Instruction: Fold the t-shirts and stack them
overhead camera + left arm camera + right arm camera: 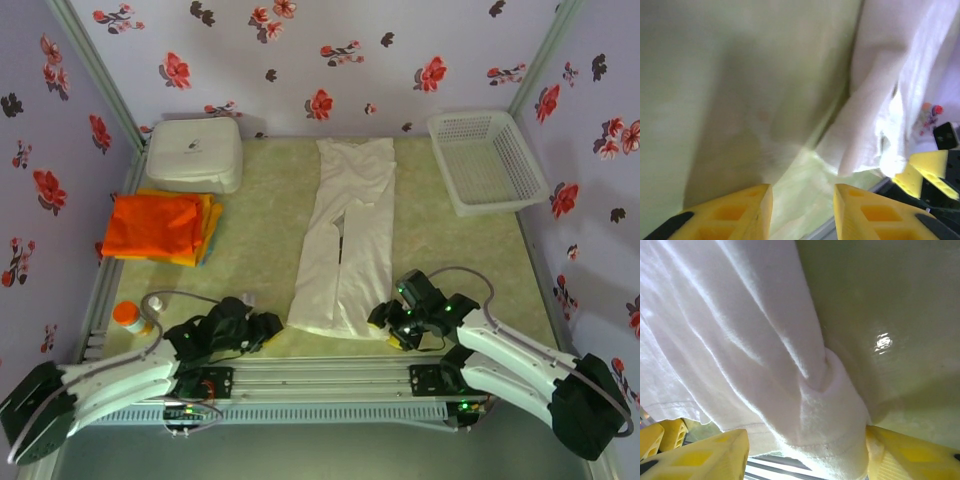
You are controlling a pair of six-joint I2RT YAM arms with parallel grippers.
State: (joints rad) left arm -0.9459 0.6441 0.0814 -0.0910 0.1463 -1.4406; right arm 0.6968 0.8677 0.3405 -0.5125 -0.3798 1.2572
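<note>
An off-white soft cloth pair of trousers (365, 230), folded lengthwise into a narrow strip, lies flat at the middle of the pale green table (260, 230). In the top view its long axis runs from 12 o'clock down to about 6 o'clock, the near end drifting slightly toward 7. A stitched hem sits at the near end, so the garment points away from the arms.

The right gripper (385, 322) is at the strip's near right corner, around 5 o'clock. In the right wrist view its yellow fingers (715, 455) stand wide on either side of a thick roll of the hem (835, 410). The cloth touches the right-hand finger, but I cannot tell whether the claw is pinching it or merely straddling it.

The left gripper (272, 328) is at 7 o'clock, just beside the near left corner of the strip. Its claw is released, with only bare table between the fingers (747, 207).

At 9 o'clock a bright orange folded t-shirt (155, 228) rests on a yellow folded t-shirt (211, 222). A white rigid rounded box (195, 155) sits at 10 o'clock and a white plastic mesh basket (490, 160) at 2 o'clock.
</note>
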